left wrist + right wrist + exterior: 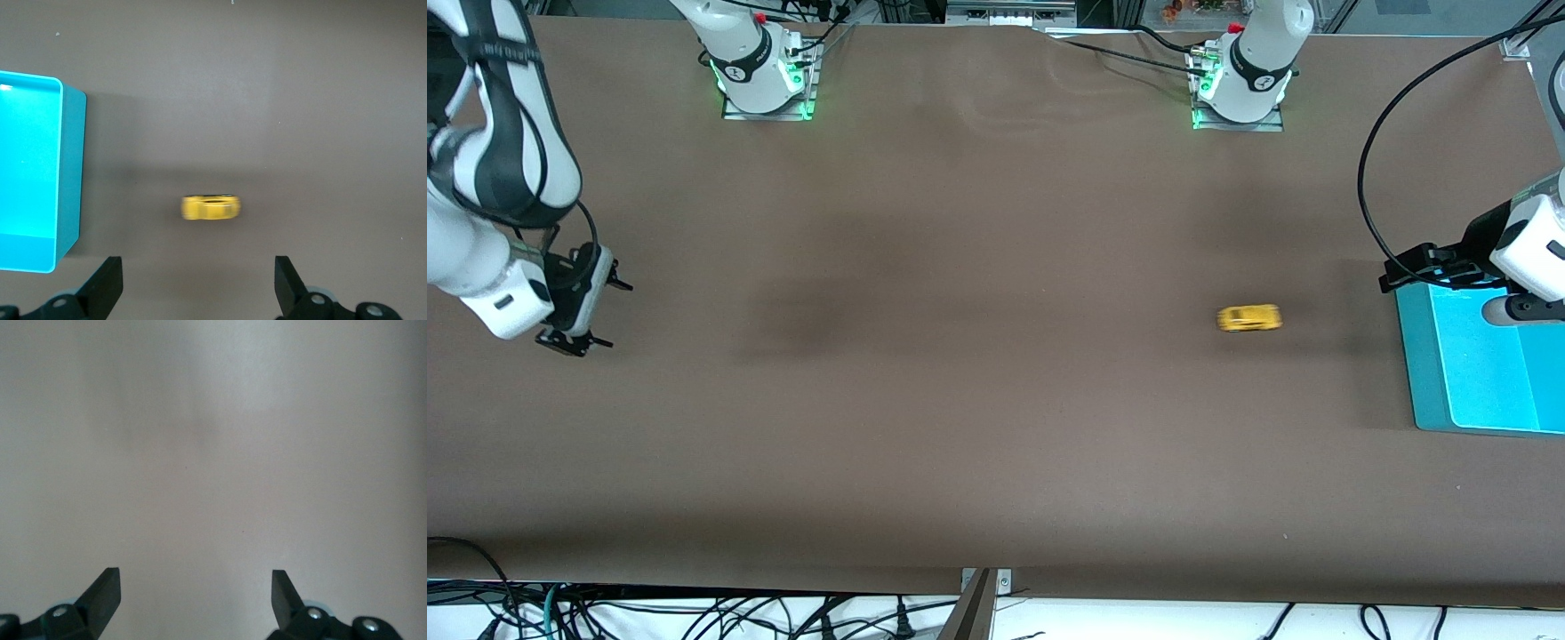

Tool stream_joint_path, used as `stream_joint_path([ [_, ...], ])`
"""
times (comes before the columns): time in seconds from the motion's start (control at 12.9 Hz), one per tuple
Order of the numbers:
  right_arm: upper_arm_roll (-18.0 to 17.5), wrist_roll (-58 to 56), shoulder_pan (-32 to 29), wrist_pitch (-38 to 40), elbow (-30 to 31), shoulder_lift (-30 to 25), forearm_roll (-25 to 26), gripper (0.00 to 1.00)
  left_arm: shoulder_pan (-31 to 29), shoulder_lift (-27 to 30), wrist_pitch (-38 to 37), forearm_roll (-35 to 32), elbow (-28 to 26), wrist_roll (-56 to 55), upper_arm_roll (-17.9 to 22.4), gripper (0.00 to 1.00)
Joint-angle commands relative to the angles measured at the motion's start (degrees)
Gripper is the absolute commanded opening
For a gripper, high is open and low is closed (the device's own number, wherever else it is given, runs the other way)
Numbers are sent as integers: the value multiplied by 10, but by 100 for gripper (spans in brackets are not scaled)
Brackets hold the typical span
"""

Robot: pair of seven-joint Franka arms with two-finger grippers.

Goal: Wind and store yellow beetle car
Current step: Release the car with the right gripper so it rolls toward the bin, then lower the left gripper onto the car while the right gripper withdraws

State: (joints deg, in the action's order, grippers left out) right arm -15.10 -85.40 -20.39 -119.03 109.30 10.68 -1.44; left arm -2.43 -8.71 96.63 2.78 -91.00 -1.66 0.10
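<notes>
The yellow beetle car (1249, 317) rolls on the brown table near the left arm's end, beside a teal bin (1416, 364), and its outline looks smeared. My left gripper (1398, 269) hangs open over the bin's edge nearest the car, with nothing between its fingers. In the left wrist view the car (211, 207) rolls on the table apart from my open left gripper (199, 287), with the bin (72, 173) beside it. My right gripper (616, 315) waits open and empty at the right arm's end; the right wrist view shows the open gripper (195, 597) over bare table.
The teal bin's bright inside (1489, 373) holds nothing that I can see. A black cable (1369, 142) loops over the table near the left arm. Both arm bases (765, 71) (1240, 76) stand along the table's edge farthest from the front camera.
</notes>
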Motion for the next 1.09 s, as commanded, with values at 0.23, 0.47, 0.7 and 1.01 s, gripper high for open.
stream_joint_path([
  [0.23, 4, 229, 35, 123, -12, -114, -4, 100, -2, -18, -29, -4, 6, 116, 0, 100],
  [0.47, 18, 374, 56, 146, -22, -133, -2, 100, -8, -17, -28, -4, -7, 208, 0, 100],
  [0.7, 35, 541, 83, 164, -34, -154, -4, 100, -2, -14, -23, -9, -41, 305, -2, 100],
  [1.01, 47, 672, 98, 202, -52, -166, -8, 100, -3, -10, 35, -13, -120, 509, -1, 100],
])
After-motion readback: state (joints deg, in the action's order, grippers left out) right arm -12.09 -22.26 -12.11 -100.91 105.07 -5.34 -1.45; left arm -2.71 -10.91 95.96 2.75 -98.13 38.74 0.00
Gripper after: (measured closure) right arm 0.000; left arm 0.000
